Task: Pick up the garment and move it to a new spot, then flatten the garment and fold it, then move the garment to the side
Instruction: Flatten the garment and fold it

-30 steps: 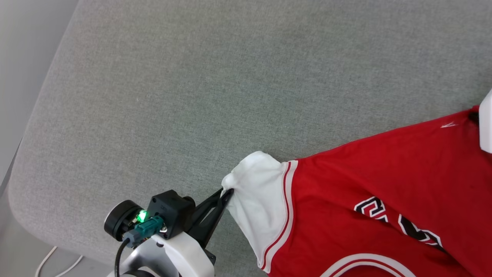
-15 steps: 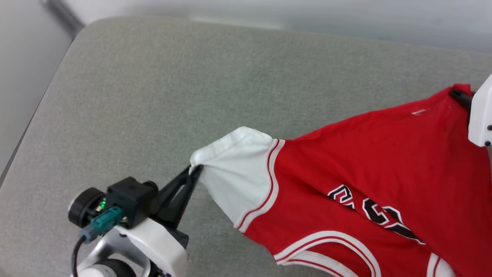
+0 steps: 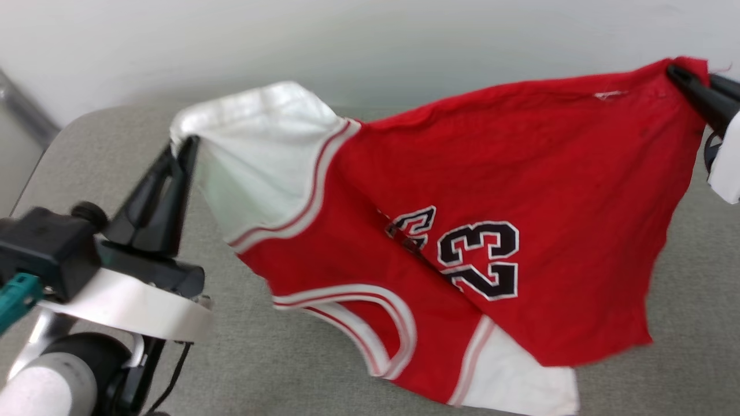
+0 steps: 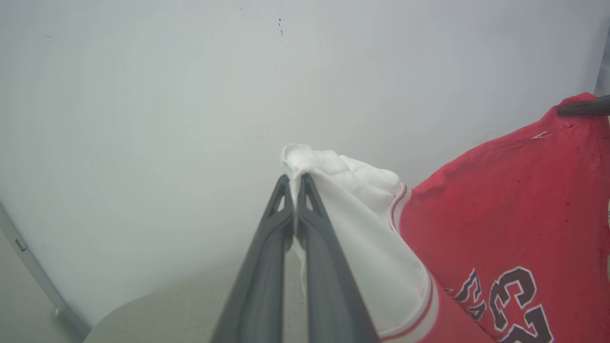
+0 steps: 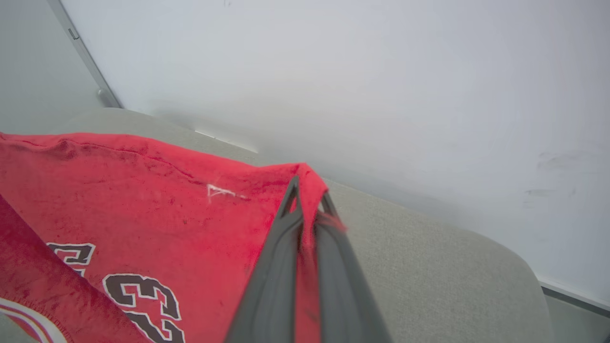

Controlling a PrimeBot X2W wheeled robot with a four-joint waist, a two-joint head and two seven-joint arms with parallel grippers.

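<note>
You have the red jersey-style T-shirt with white short sleeves and striped trim [image 3: 555,162] lifted and stretched between both arms above the grey fabric cushion [image 3: 277,370]. The lower white sleeve droops near the cushion; can't tell if it touches. Left gripper [image 3: 186,144] is pressed together on the upper white sleeve's edge. Right gripper [image 3: 675,74] is pinched on a red corner.

Cloth looks light, soft and limp, and it sags between the two pinches. Thin grips may slip, so hold at seamed edges or corners, not mid-panel.

Writing: black, white-outlined "23" reads clearly. The letters beside it are creased and unreadable. A small white mark near the top edge is too small to read. No brand legible.
</note>
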